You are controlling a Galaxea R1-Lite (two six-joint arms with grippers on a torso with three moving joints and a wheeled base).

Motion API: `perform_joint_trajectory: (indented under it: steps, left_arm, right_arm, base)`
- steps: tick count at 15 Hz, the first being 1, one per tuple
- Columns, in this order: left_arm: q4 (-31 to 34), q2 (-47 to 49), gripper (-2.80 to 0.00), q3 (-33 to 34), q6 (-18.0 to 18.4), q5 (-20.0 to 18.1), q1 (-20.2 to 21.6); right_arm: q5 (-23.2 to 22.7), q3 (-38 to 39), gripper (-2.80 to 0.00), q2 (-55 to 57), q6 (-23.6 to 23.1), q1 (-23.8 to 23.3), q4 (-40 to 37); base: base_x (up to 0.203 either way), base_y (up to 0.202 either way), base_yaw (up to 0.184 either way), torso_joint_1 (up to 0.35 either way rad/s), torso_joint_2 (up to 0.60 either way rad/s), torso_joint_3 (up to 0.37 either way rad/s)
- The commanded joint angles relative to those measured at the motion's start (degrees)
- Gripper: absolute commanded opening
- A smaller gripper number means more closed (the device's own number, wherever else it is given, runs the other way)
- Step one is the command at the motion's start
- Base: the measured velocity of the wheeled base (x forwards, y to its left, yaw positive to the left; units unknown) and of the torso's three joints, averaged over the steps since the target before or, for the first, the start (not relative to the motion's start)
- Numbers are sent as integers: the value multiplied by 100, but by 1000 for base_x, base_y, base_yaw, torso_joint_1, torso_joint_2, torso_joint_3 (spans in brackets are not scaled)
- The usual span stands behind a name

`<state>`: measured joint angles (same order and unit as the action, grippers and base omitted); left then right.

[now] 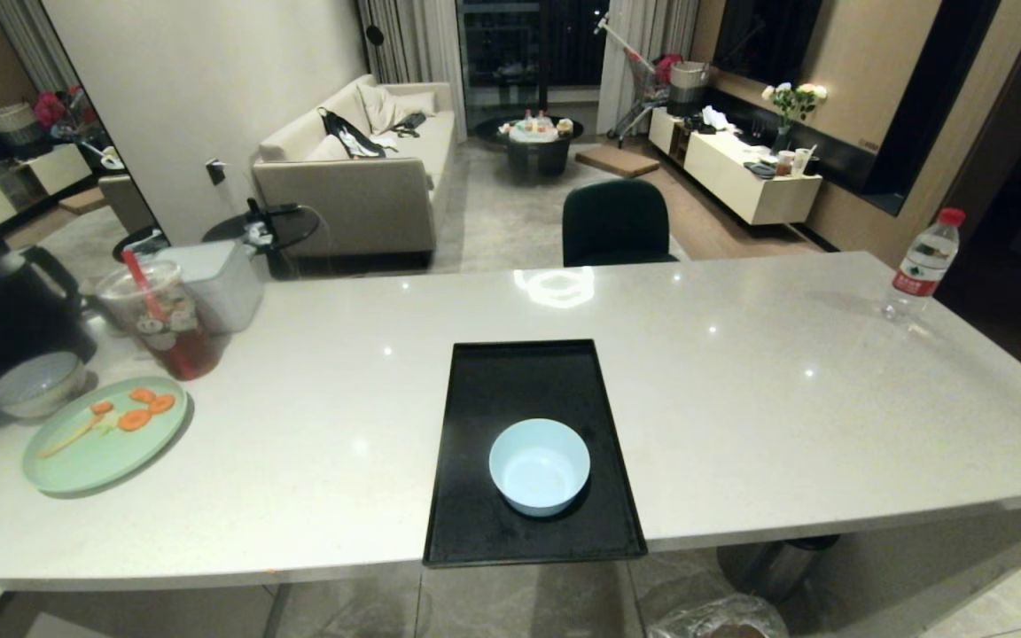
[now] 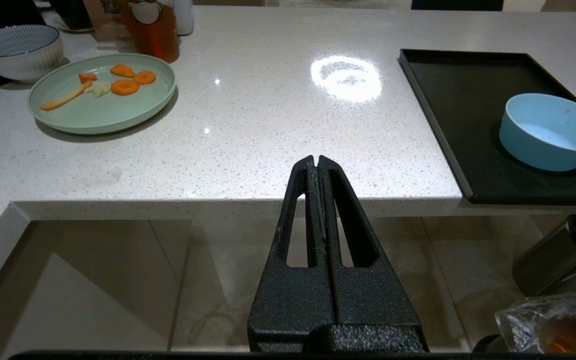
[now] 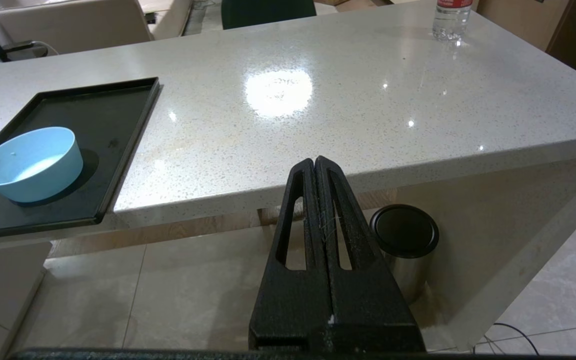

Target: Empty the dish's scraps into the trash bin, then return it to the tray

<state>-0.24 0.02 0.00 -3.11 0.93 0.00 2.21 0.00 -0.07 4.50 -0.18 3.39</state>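
Your pale-blue dish sits empty and upright on the black tray, toward its near end, at the front edge of the tabletop. Both pincers hang off the tabletop, pressed fully together and holding nothing: the left pincer and the right pincer. The bag-lined trash bin stands on the floor below the tray's corner.

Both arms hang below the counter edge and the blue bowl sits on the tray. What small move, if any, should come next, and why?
Probably none beyond staying parked. The dish sits upright on the tray and looks empty of scraps, while orange bits show inside the bagged trash bin on the floor. The left gripper and right gripper are both shut, holding nothing, so the job looks finished.
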Motion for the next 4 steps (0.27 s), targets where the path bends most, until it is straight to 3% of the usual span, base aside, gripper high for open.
perform_joint_trajectory:
  steps: [1, 4]
  left_arm:
    - [-2, 6, -280, 0, -6, 3, 0]
    - [-2, 6, -280, 0, -6, 3, 0]
  right_arm:
    - [-1, 0, -280, 7, -1, 1, 4]
    - [-1, 0, -280, 7, -1, 1, 4]
  base:
    - [0, 0, 0, 0, 0, 0]
    - [0, 0, 0, 0, 0, 0]
